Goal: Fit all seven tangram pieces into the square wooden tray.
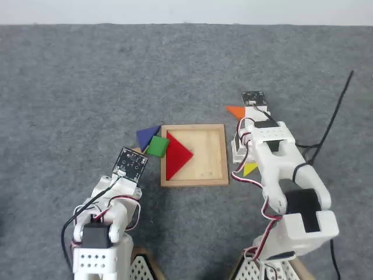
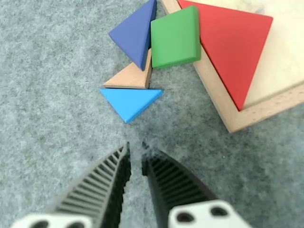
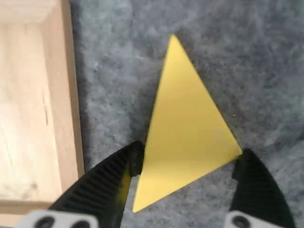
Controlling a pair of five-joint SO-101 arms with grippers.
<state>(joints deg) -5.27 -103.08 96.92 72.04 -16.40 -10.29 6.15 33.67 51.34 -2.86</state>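
Note:
The square wooden tray (image 1: 213,156) lies mid-table with a large red triangle (image 1: 175,155) in its left half. A green square (image 2: 175,37) rests on the tray's left rim, partly over the red triangle (image 2: 232,45). Beside it on the mat lie a dark blue triangle (image 2: 135,32), a tan triangle (image 2: 131,79) and a light blue triangle (image 2: 129,100). My left gripper (image 2: 135,153) hovers shut and empty just short of the light blue one. My right gripper (image 3: 187,159) is to the right of the tray, its fingers touching both sides of a yellow triangle (image 3: 187,123).
An orange triangle (image 1: 236,110) lies on the grey mat beyond the tray's far right corner, ahead of the right arm. The tray's wooden rim (image 3: 71,95) runs close beside the yellow piece. Open mat stretches behind and to the left.

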